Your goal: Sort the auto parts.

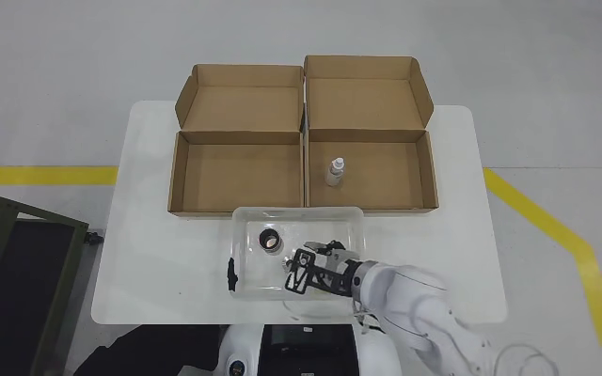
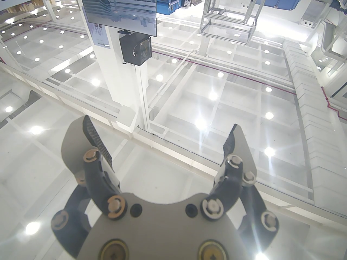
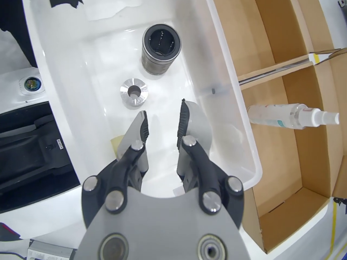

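Right tool (image 3: 163, 113), jaws parted and empty, hangs above the clear bin (image 3: 223, 55) at the near edge of the counter (image 1: 141, 235), just short of the metal ring (image 3: 134, 92) and the cylindrical bearing (image 3: 160, 52). A pale item (image 3: 116, 143) half hidden behind one finger is indistinct. Left tool (image 2: 160, 123), jaws spread wide, points at the ceiling.

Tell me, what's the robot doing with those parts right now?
Right gripper open, empty, at the clear bin. Left gripper open, empty, pointed at the ceiling. Bearing sleeve and silver ring sit unheld in the bin. Nothing blocking them.
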Controlling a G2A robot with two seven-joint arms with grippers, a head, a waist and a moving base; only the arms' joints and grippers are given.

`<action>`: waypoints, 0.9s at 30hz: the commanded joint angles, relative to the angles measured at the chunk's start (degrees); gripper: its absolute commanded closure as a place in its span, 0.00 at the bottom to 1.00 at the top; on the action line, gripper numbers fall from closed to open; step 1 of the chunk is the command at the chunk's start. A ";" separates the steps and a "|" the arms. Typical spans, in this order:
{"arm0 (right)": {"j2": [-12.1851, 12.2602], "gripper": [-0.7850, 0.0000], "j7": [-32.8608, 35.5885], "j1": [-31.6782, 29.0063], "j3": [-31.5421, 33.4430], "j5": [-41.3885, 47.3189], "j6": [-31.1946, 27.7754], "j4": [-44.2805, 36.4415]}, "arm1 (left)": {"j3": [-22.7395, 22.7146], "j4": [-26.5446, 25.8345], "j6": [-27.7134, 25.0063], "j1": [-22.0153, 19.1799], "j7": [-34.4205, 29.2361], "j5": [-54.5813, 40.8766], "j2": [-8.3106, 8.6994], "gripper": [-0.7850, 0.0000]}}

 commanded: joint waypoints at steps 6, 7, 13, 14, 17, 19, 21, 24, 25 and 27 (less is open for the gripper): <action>0.10 0.58 4.27 1.87 0.58 5.50 -1.97 1.56 | 0.00 0.00 0.00 0.00 0.00 0.00 0.00 0.00; 0.10 0.58 5.04 2.15 0.49 6.30 -2.26 1.67 | 0.00 0.00 0.00 0.00 0.00 0.00 0.00 0.00; 0.24 0.55 10.44 3.85 0.13 9.78 -3.14 2.48 | 0.00 0.00 0.00 0.00 0.00 0.00 0.00 0.00; 0.28 0.53 11.31 4.05 0.15 10.34 -3.13 2.62 | 0.00 0.00 0.00 0.00 0.00 0.00 0.00 0.00; 0.38 0.00 13.38 4.50 0.22 11.62 -2.39 2.70 | 0.00 0.00 0.00 0.00 0.00 0.00 0.00 0.00; 0.40 0.00 13.42 4.69 0.52 12.59 -1.30 2.43 | 0.00 0.00 0.00 0.00 0.00 0.00 0.00 0.00; 0.42 0.00 13.40 4.72 0.58 12.66 -1.17 2.40 | 0.00 0.00 0.00 0.00 0.00 0.00 0.00 0.00; 0.42 0.00 13.40 4.72 0.58 12.66 -1.17 2.40 | 0.00 0.00 0.00 0.00 0.00 0.00 0.00 0.00; 0.42 0.00 13.40 4.72 0.58 12.66 -1.17 2.40 | 0.00 0.00 0.00 0.00 0.00 0.00 0.00 0.00; 0.42 0.00 13.40 4.72 0.58 12.66 -1.17 2.40 | 0.00 0.00 0.00 0.00 0.00 0.00 0.00 0.00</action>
